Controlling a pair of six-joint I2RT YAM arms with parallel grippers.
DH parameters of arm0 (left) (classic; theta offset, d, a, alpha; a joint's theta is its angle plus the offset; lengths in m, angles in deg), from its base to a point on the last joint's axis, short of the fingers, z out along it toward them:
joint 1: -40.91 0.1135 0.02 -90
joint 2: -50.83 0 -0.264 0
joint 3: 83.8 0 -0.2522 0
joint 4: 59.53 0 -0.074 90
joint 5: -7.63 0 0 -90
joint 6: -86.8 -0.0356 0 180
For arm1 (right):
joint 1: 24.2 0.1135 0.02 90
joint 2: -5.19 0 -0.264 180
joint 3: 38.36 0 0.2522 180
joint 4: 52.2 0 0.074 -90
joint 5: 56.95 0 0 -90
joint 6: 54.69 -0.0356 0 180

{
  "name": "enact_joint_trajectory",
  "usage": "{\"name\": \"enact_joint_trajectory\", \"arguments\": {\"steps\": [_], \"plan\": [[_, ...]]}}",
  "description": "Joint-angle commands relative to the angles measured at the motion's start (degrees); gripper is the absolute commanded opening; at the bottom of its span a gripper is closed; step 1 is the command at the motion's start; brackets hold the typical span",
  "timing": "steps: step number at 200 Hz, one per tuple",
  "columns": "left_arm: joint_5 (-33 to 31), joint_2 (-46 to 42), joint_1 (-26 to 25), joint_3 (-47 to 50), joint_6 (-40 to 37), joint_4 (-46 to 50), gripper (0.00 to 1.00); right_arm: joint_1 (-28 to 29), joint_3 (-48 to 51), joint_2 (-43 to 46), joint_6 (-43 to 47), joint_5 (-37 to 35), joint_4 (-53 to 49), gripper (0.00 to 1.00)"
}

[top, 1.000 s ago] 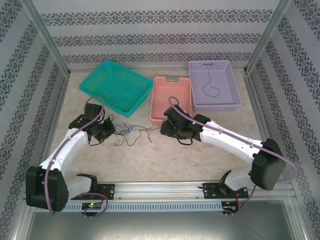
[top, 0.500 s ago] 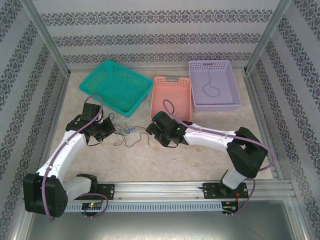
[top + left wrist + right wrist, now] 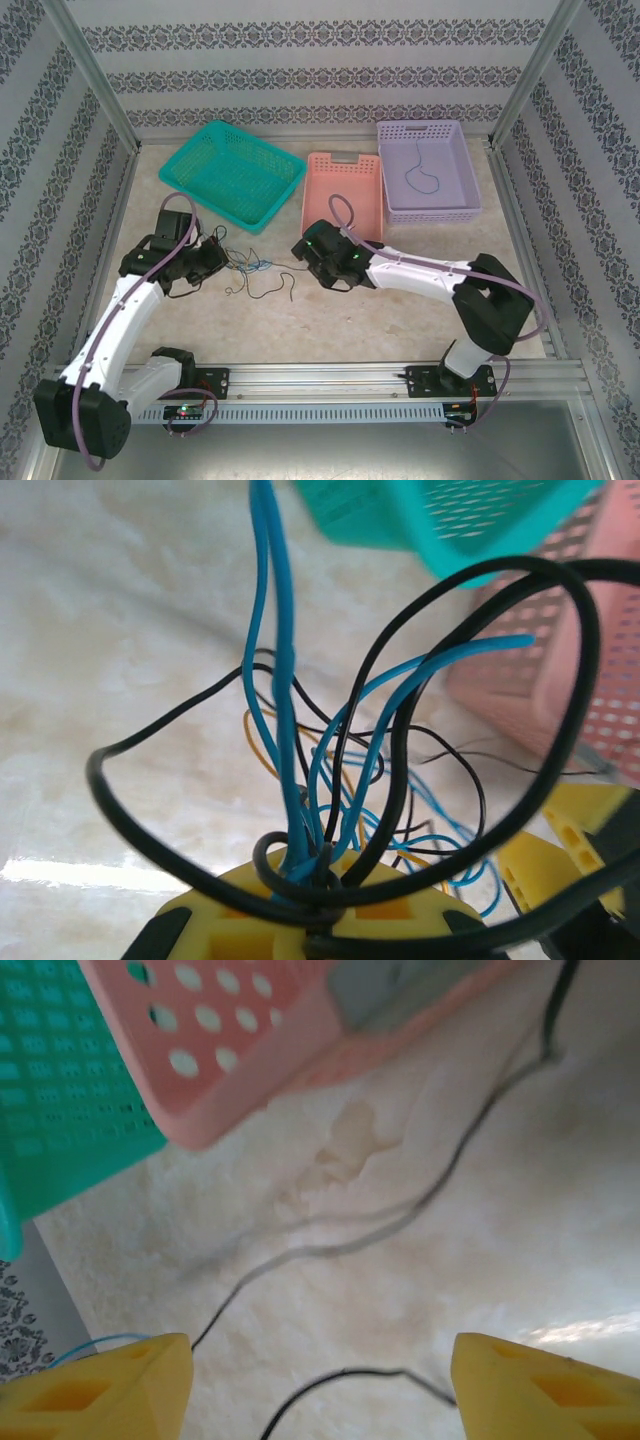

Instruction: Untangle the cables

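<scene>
The cables (image 3: 252, 268) form a small tangle of thin black, blue and pale wires on the table between my two grippers. My left gripper (image 3: 207, 258) is at the tangle's left end. In the left wrist view, this gripper (image 3: 320, 908) is shut on a knot of blue cables (image 3: 275, 630) and black cables (image 3: 575, 680). My right gripper (image 3: 303, 253) is at the tangle's right end. Seen from the right wrist, the right gripper (image 3: 325, 1390) is open, and a thin black cable (image 3: 345, 1374) lies on the table between its yellow fingertips (image 3: 110, 1388).
A teal basket (image 3: 190, 170) stands at the back left, a pink basket (image 3: 315, 215) in the middle and a purple basket (image 3: 470, 195) at the back right with one cable (image 3: 425, 172) in it. The pink basket's corner (image 3: 215, 1120) is just beyond my right gripper.
My right arm has swung left to the tangle's right end and its jaws have opened wider. My left gripper stayed shut and rose slightly.
</scene>
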Motion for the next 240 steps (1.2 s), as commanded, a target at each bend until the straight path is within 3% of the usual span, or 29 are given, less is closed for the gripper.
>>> {"name": "enact_joint_trajectory", "arguments": {"steps": [1,32,57,118,154,172,217,240], "plan": [[3.82,-3.17,-0.73,-5.23,-2.67,2.02,0.0,-1.95,4.87,5.47,2.98,-1.84,1.95,0.75],[9.57,-5.34,-0.77,-8.26,-6.28,0.71,0.0,-4.26,5.6,7.05,2.41,1.78,5.13,0.79],[13.64,-5.5,-0.81,-9.19,-6.94,-2.11,0.0,-3.95,6.17,6.63,-4.61,3.79,10.98,0.8],[11.13,-1.79,-0.82,-13.77,-3.69,-2.16,0.0,1.64,5.77,10.26,-11.34,7.78,8.16,0.67],[10.89,-0.84,-0.82,-14.86,-3.05,-1.83,0.0,3.35,8.06,18.95,-13.48,6.7,0.4,0.7],[10.86,-0.84,-0.82,-14.53,-2.45,-2.04,0.0,4.39,8.9,20.28,-17.11,7.39,1.75,0.72],[11.29,-0.88,-0.8,-14.42,-1.3,-3.01,0.0,8.89,4.18,12.36,-22.92,8.93,6.64,0.72],[11.5,-0.89,-0.82,-14.42,-0.93,-3.19,0.0,9.4,3.4,6.88,-25.26,7.43,12.12,0.65]]}}
